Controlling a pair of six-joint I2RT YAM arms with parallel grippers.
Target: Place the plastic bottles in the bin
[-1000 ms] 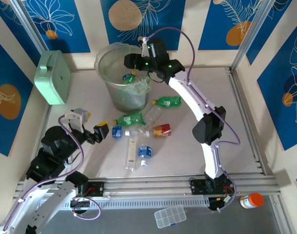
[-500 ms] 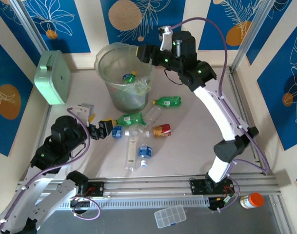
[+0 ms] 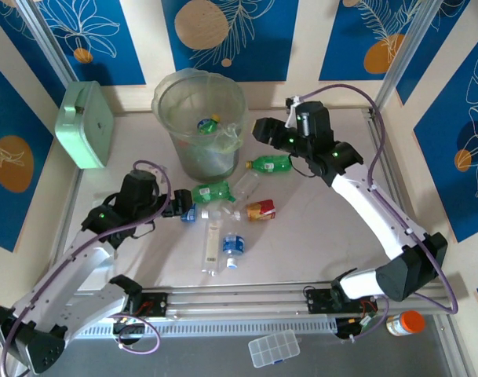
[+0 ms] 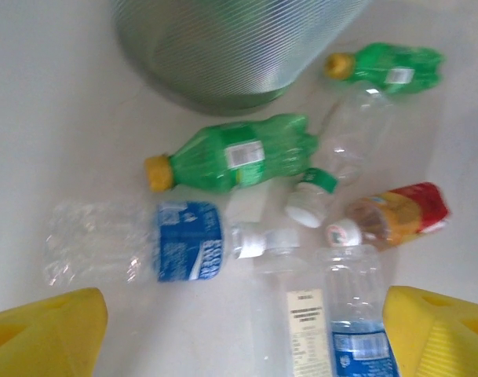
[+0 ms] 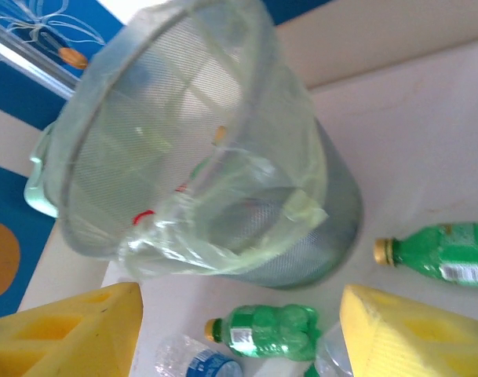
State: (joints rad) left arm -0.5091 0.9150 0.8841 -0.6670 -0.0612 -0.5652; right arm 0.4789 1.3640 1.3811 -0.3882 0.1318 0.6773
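Green plastic marks three of the bottles: one green bottle (image 3: 209,123) with a yellow cap lies inside the bin (image 3: 193,161), a tall translucent grey-green bucket lined with a clear bag, standing at the far side of the table (image 3: 301,243). A second green bottle (image 3: 270,164) lies just right of the bin's base and a third green bottle (image 3: 211,191) just in front of it, both on their sides. Between them rests a clear crumpled bottle (image 3: 246,184), with a red-labelled bottle (image 3: 260,210) near it. Further forward lie a blue-labelled bottle (image 3: 188,212), a long clear bottle (image 3: 213,247) with a white label and a short blue-labelled bottle (image 3: 234,251), clustered close together. The left gripper (image 3: 178,206) sits low beside the blue-labelled bottle; in the left wrist view its yellow fingertips (image 4: 42,338) stand spread wide with nothing clamped between them. The right gripper (image 3: 260,129) hangs just right of the bin's rim, above the second green bottle, and its yellow fingers (image 5: 66,334) are likewise parted and empty. A mint-green box (image 3: 85,126) leans at the left wall, while an orange-lidded jar (image 3: 403,323) and a clear compartment case (image 3: 274,348) sit beyond the near rail.
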